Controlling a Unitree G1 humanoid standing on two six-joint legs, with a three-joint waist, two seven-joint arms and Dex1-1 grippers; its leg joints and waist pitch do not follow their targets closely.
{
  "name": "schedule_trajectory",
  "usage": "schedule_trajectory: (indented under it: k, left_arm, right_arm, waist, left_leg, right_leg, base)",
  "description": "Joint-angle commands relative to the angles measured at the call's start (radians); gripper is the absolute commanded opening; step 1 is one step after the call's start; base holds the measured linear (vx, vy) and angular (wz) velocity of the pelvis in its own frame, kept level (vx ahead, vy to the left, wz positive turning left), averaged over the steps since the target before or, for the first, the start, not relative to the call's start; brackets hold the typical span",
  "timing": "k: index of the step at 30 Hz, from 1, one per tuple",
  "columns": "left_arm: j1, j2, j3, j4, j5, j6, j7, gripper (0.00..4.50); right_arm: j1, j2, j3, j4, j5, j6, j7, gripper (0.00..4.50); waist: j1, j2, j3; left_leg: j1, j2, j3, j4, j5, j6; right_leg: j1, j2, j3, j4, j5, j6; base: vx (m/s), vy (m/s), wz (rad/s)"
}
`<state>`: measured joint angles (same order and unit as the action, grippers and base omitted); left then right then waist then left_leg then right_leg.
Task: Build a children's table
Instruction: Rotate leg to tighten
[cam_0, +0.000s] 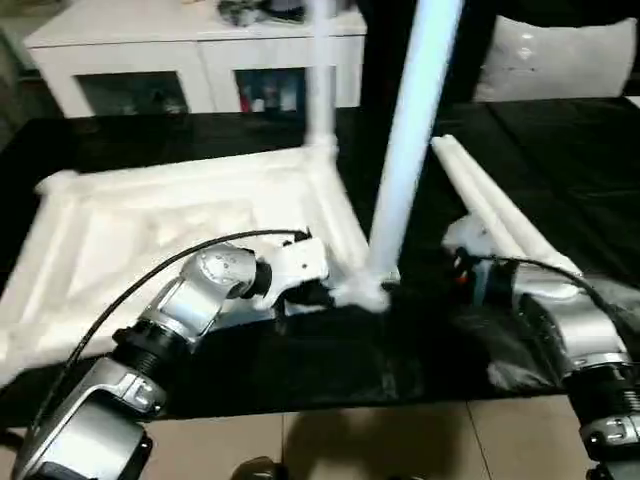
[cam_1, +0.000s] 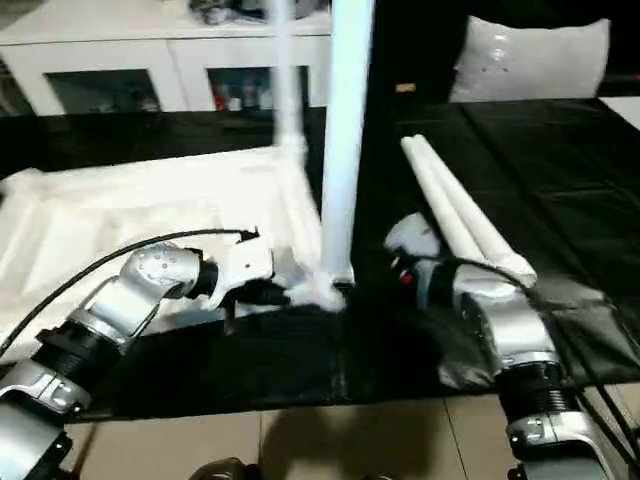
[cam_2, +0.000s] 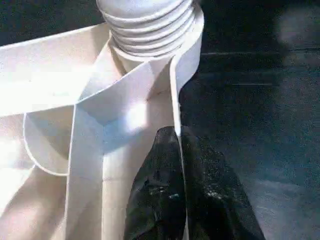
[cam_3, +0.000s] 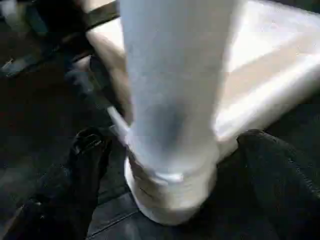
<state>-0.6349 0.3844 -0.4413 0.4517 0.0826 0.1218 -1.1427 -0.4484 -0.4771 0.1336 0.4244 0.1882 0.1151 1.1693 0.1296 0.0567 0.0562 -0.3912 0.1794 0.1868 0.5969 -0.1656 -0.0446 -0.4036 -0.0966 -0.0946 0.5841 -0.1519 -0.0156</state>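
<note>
The children's table top (cam_0: 150, 230) lies upside down on the black-covered work table, its ribbed underside facing up. One white leg (cam_0: 410, 140) stands upright in the near right corner socket. Another leg (cam_0: 320, 80) stands in the far right corner. Two loose legs (cam_0: 490, 210) lie side by side to the right. My left gripper (cam_2: 181, 165) is shut on the top's rim just beside the near right socket (cam_2: 150, 25). Beside that leg's threaded base (cam_3: 170, 200), my right gripper (cam_3: 170, 140) is open. Its fingers (cam_3: 85, 165) stand on either side of the leg, apart from it.
A white cabinet (cam_0: 200, 50) with glass doors stands behind the work table. A white cushion (cam_0: 560, 60) sits at the back right. The black cover (cam_0: 330, 360) reaches the table's front edge, with tiled floor (cam_0: 400, 440) below.
</note>
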Motion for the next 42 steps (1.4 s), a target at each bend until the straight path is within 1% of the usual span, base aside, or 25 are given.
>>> schedule_trajectory:
  k: [1,2,3,4,7,13,16,17,23,24,26,27,28,29,30,31,33,34,35,36,37,38,40,41,42]
  left_arm:
    - [-0.019,0.011,-0.015,-0.020,-0.012,-0.044,-0.051,0.00]
    - [-0.021,0.013,-0.017,-0.017,-0.016,-0.058,-0.064,0.00]
    - [-0.023,0.021,-0.027,-0.014,-0.017,-0.086,-0.095,0.00]
    - [-0.023,0.023,-0.030,-0.013,-0.016,-0.095,-0.104,0.00]
    - [-0.020,0.026,-0.033,-0.018,-0.020,-0.098,-0.130,0.00]
    - [-0.024,0.025,-0.035,-0.008,-0.021,-0.109,-0.146,0.00]
    - [-0.024,0.024,-0.034,-0.002,-0.021,-0.114,-0.151,0.00]
    - [-0.022,0.022,-0.030,0.000,-0.019,-0.114,-0.155,0.00]
    - [0.004,0.020,-0.020,-0.038,-0.046,-0.060,-0.172,0.00]
    - [0.013,0.010,-0.008,-0.057,-0.058,-0.018,-0.156,0.00]
    - [0.019,-0.008,0.009,-0.074,-0.065,0.042,-0.117,0.00]
    - [0.020,-0.017,0.015,-0.077,-0.065,0.063,-0.098,0.00]
    - [0.018,-0.041,0.029,-0.077,-0.061,0.111,-0.049,0.00]
    - [0.009,-0.074,0.048,-0.068,-0.054,0.160,0.016,0.00]
    - [0.000,-0.106,0.065,-0.058,-0.048,0.203,0.076,0.00]
    - [-0.012,-0.136,0.081,-0.047,-0.040,0.250,0.132,0.00]
    - [-0.034,-0.180,0.101,-0.026,-0.027,0.314,0.215,0.00]
    - [-0.043,-0.204,0.113,-0.022,-0.021,0.348,0.262,0.00]
    - [-0.055,-0.237,0.129,-0.015,-0.018,0.380,0.316,0.00]
    - [-0.064,-0.267,0.144,-0.010,-0.018,0.400,0.366,0.00]
    - [-0.068,-0.280,0.150,-0.007,-0.017,0.404,0.386,0.00]
    - [-0.073,-0.299,0.160,-0.003,-0.014,0.410,0.415,0.00]
    - [-0.080,-0.333,0.172,0.003,-0.005,0.408,0.466,0.00]
    - [-0.079,-0.341,0.167,-0.001,0.003,0.392,0.475,0.00]
    - [-0.067,-0.337,0.142,-0.023,0.016,0.380,0.458,0.00]
  right_arm:
    - [-0.022,-0.017,0.016,-0.009,-0.023,-0.026,0.032,4.42]
    - [-0.025,-0.020,0.023,-0.002,-0.028,-0.034,0.034,4.26]
    - [-0.033,-0.019,0.036,0.010,-0.024,-0.034,0.065,4.15]
    - [-0.035,-0.019,0.040,0.012,-0.021,-0.032,0.076,4.06]
    - [-0.036,-0.016,0.048,0.014,-0.013,-0.018,0.098,3.77]
    - [-0.032,-0.013,0.058,0.014,0.008,-0.006,0.139,3.24]
    - [-0.032,-0.012,0.057,0.020,0.009,-0.007,0.148,3.11]
    - [-0.032,-0.011,0.055,0.022,0.013,-0.001,0.155,2.89]
    - [-0.009,0.002,0.050,-0.009,0.039,0.047,0.147,2.66]
    - [-0.003,0.023,0.042,-0.026,0.047,0.093,0.106,2.66]
    - [-0.007,0.059,0.029,-0.030,0.044,0.155,0.025,2.63]
    - [-0.011,0.074,0.024,-0.025,0.039,0.174,-0.010,2.62]
    - [-0.022,0.106,0.015,-0.011,0.028,0.197,-0.079,2.62]
    - [-0.037,0.143,0.002,0.009,0.017,0.217,-0.157,2.62]
    - [-0.052,0.177,-0.013,0.029,0.012,0.233,-0.226,2.62]
    - [-0.068,0.210,-0.032,0.050,0.016,0.255,-0.287,2.62]
    - [-0.101,0.256,-0.064,0.097,0.020,0.278,-0.385,2.62]
    - [-0.119,0.283,-0.086,0.123,0.017,0.292,-0.451,2.62]
    - [-0.143,0.315,-0.113,0.157,0.015,0.304,-0.532,2.62]
    - [-0.162,0.340,-0.136,0.188,0.012,0.306,-0.607,2.62]
    - [-0.167,0.345,-0.138,0.199,0.009,0.293,-0.613,2.62]
    - [-0.174,0.353,-0.141,0.214,0.006,0.275,-0.623,2.62]
    - [-0.181,0.361,-0.134,0.236,-0.011,0.234,-0.624,3.17]
    - [-0.180,0.364,-0.130,0.238,-0.020,0.223,-0.628,3.31]
    - [-0.164,0.357,-0.117,0.222,-0.035,0.196,-0.612,3.31]
  waist:
    - [-0.004,-0.006,-0.078]
    - [-0.003,-0.012,-0.078]
    - [0.000,-0.010,-0.078]
    - [0.001,-0.012,-0.078]
    - [0.009,-0.010,-0.078]
    - [0.009,-0.010,-0.078]
    - [0.010,-0.010,-0.078]
    - [0.010,-0.011,-0.079]
    - [0.011,-0.011,-0.079]
    - [0.010,-0.005,-0.078]
    - [0.009,-0.007,-0.078]
    - [0.004,-0.009,-0.074]
    - [0.001,-0.010,-0.070]
    - [-0.003,-0.009,-0.067]
    - [-0.010,-0.010,-0.064]
    - [-0.022,-0.013,-0.061]
    - [-0.037,-0.009,-0.062]
    - [-0.048,-0.012,-0.062]
    - [-0.054,-0.011,-0.063]
    - [-0.062,-0.009,-0.066]
    - [-0.070,-0.009,-0.068]
    - [-0.071,-0.008,-0.069]
    - [-0.068,-0.010,-0.072]
    - [-0.067,-0.010,-0.073]
    - [-0.062,-0.007,-0.075]
  left_leg:
    - [0.026,0.058,-0.023,-0.074,-0.290,0.054]
    - [0.025,0.058,-0.022,-0.075,-0.282,0.057]
    - [0.024,0.056,-0.022,-0.073,-0.280,0.059]
    - [0.024,0.056,-0.021,-0.072,-0.277,0.062]
    - [0.028,0.059,-0.021,-0.072,-0.275,0.060]
    - [0.027,0.059,-0.023,-0.074,-0.288,0.052]
    - [0.027,0.060,-0.023,-0.074,-0.284,0.051]
    - [0.026,0.059,-0.023,-0.073,-0.280,0.052]
    - [0.025,0.059,-0.022,-0.072,-0.265,0.059]
    - [0.026,0.060,-0.023,-0.073,-0.267,0.056]
    - [0.026,0.059,-0.024,-0.075,-0.276,0.051]
    - [0.026,0.057,-0.024,-0.076,-0.295,0.041]
    - [0.027,0.055,-0.025,-0.077,-0.325,0.030]
    - [0.029,0.054,-0.025,-0.078,-0.340,0.019]
    - [0.034,0.050,-0.029,-0.077,-0.369,-0.001]
    - [0.039,0.046,-0.031,-0.075,-0.395,-0.011]
    - [0.036,0.045,-0.037,-0.076,-0.404,-0.019]
    - [0.032,0.041,-0.039,-0.075,-0.411,-0.015]
    - [0.028,0.043,-0.039,-0.077,-0.405,-0.018]
    - [0.026,0.041,-0.040,-0.077,-0.396,-0.014]
    - [0.027,0.039,-0.038,-0.076,-0.394,-0.007]
    - [0.028,0.040,-0.038,-0.075,-0.391,-0.005]
    - [0.026,0.038,-0.031,-0.070,-0.353,0.023]
    - [0.025,0.038,-0.030,-0.070,-0.342,0.031]
    - [0.021,0.040,-0.029,-0.071,-0.313,0.042]
  right_leg:
    - [0.045,-0.063,0.047,-0.060,-0.262,-0.209]
    - [0.046,-0.063,0.047,-0.060,-0.254,-0.212]
    - [0.047,-0.066,0.047,-0.059,-0.265,-0.213]
    - [0.047,-0.066,0.047,-0.061,-0.279,-0.210]
    - [0.044,-0.066,0.048,-0.062,-0.299,-0.203]
    - [0.045,-0.066,0.048,-0.061,-0.298,-0.204]
    - [0.045,-0.066,0.048,-0.061,-0.300,-0.202]
    - [0.045,-0.066,0.048,-0.060,-0.296,-0.202]
    - [0.046,-0.065,0.048,-0.058,-0.278,-0.210]
    - [0.046,-0.064,0.048,-0.056,-0.280,-0.211]
    - [0.046,-0.064,0.047,-0.058,-0.294,-0.210]
    - [0.044,-0.064,0.047,-0.061,-0.326,-0.204]
    - [0.042,-0.066,0.047,-0.067,-0.383,-0.189]
    - [0.041,-0.066,0.047,-0.068,-0.411,-0.182]
    - [0.038,-0.068,0.044,-0.076,-0.475,-0.167]
    - [0.034,-0.070,0.039,-0.086,-0.543,-0.144]
    - [0.036,-0.069,0.035,-0.089,-0.574,-0.121]
    - [0.039,-0.067,0.030,-0.095,-0.582,-0.104]
    - [0.042,-0.067,0.032,-0.089,-0.566,-0.106]
    - [0.042,-0.066,0.030,-0.093,-0.542,-0.110]
    - [0.039,-0.064,0.029,-0.095,-0.515,-0.118]
    - [0.039,-0.065,0.030,-0.094,-0.499,-0.123]
    - [0.040,-0.064,0.033,-0.094,-0.436,-0.143]
    - [0.041,-0.064,0.034,-0.093,-0.420,-0.148]
    - [0.044,-0.063,0.036,-0.086,-0.375,-0.157]
  base:
    - [0.000,0.000,0.00]
    - [0.000,0.000,0.00]
    - [0.000,0.000,0.00]
    - [0.000,0.000,0.00]
    - [0.000,0.000,0.00]
    - [0.000,0.000,0.00]
    - [0.000,0.000,0.00]
    - [0.000,0.000,0.00]
    - [0.000,0.000,0.00]
    - [0.000,0.000,0.00]
    - [0.000,0.000,0.00]
    - [0.000,0.000,0.00]
    - [0.000,0.000,0.00]
    - [0.000,0.000,0.00]
    - [0.000,0.000,0.00]
    - [0.000,0.000,0.00]
    - [0.000,0.000,0.00]
    - [0.000,0.000,0.00]
    - [0.000,0.000,0.00]
    - [0.000,0.000,0.00]
    - [0.000,0.000,0.00]
    - [0.000,0.000,0.00]
    - [0.000,0.000,0.00]
    - [0.000,0.000,0.00]
    - [0.000,0.000,0.00]
